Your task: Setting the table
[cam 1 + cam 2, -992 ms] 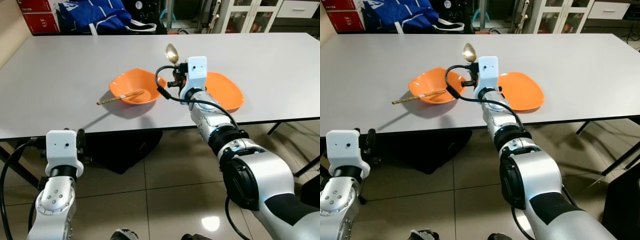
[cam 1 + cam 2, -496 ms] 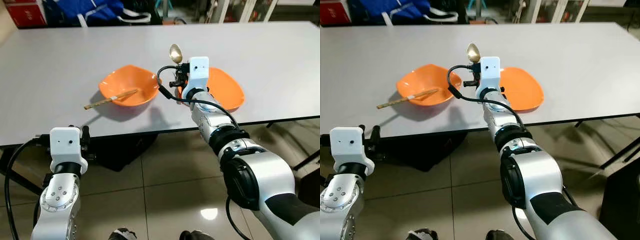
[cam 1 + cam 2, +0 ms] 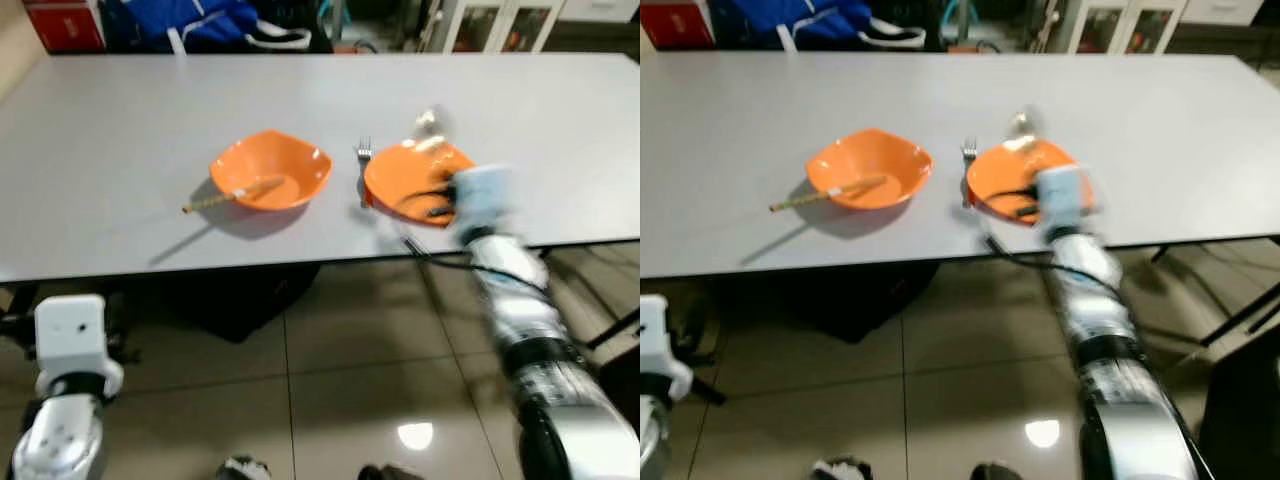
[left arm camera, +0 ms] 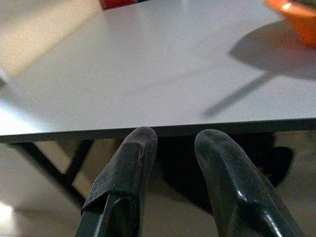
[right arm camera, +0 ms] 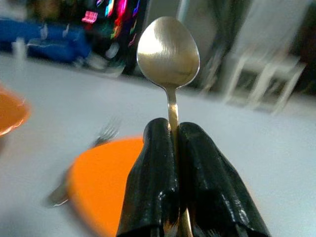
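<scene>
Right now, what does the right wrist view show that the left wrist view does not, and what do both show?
Right wrist view: the right gripper shut on a spoon held upright, above an orange plate with a fork beside it. Left wrist view: the left gripper, fingers slightly apart, below the table edge, and an orange bowl. Both show the grey table.

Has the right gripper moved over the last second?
Yes. The right gripper, shut on the spoon, has swung to the robot's right: it was left of the plate, between both dishes, and now sits over the plate's right side.
</scene>
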Controlling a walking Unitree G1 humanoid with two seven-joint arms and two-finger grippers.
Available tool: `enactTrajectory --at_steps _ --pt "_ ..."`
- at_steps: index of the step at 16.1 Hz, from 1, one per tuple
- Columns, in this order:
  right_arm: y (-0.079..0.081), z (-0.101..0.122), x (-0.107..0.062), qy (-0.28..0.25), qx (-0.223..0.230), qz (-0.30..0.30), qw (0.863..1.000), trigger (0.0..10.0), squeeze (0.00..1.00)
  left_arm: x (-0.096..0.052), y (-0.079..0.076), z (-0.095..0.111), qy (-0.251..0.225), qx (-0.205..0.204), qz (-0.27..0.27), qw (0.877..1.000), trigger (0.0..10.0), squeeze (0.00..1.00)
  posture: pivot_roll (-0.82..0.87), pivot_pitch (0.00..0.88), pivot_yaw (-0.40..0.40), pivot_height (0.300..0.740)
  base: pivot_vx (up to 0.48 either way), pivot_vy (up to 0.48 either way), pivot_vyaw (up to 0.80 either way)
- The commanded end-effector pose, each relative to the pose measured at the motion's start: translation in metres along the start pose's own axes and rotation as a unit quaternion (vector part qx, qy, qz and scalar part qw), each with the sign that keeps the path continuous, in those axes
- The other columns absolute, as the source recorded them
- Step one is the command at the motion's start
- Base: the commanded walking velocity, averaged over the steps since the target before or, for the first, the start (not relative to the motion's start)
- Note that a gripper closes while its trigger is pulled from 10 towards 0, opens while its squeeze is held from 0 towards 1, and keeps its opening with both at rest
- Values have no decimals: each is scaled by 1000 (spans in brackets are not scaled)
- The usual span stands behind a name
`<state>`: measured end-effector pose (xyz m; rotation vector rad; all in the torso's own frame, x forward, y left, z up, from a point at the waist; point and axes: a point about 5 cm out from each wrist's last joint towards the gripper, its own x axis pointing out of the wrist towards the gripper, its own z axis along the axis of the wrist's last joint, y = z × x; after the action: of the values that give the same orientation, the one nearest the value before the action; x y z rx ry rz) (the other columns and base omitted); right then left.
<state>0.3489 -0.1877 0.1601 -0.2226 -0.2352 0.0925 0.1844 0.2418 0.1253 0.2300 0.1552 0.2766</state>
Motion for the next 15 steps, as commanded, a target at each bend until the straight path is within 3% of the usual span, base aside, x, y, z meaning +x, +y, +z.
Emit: enactTrajectory --at_steps 1,3,4,6,8,11,15 --pt "-8 4 -9 -9 -30 -9 999 10000 0 -2 -5 -2 6 -3 -17 1000 10000 0 19 64 -33 740 0 0 0" --pt "-16 -45 -65 81 -52 -34 995 10000 0 -5 -6 -4 6 -16 -23 1000 10000 0 7 58 -24 740 0 0 0" --pt "-15 -53 -76 100 -45 -43 993 10000 0 -6 -5 -4 6 -24 -24 999 10000 0 3 54 -22 740 0 0 0" --pt "8 -56 -96 136 10 -41 990 10000 0 -5 -6 3 -16 -39 -38 998 10000 0 0 41 -10 740 0 0 0" --pt "20 -53 -98 146 26 -22 989 10000 0 -7 -10 6 -27 -36 -42 998 10000 0 4 34 -13 740 0 0 0" --pt "13 -22 -73 90 21 -19 996 10000 0 -5 12 30 -68 -29 -12 997 10000 0 18 24 -22 740 0 0 0" --pt "16 -17 -69 97 24 -16 995 10000 0 -5 9 31 -61 -23 -16 998 10000 0 24 24 -18 740 0 0 0"
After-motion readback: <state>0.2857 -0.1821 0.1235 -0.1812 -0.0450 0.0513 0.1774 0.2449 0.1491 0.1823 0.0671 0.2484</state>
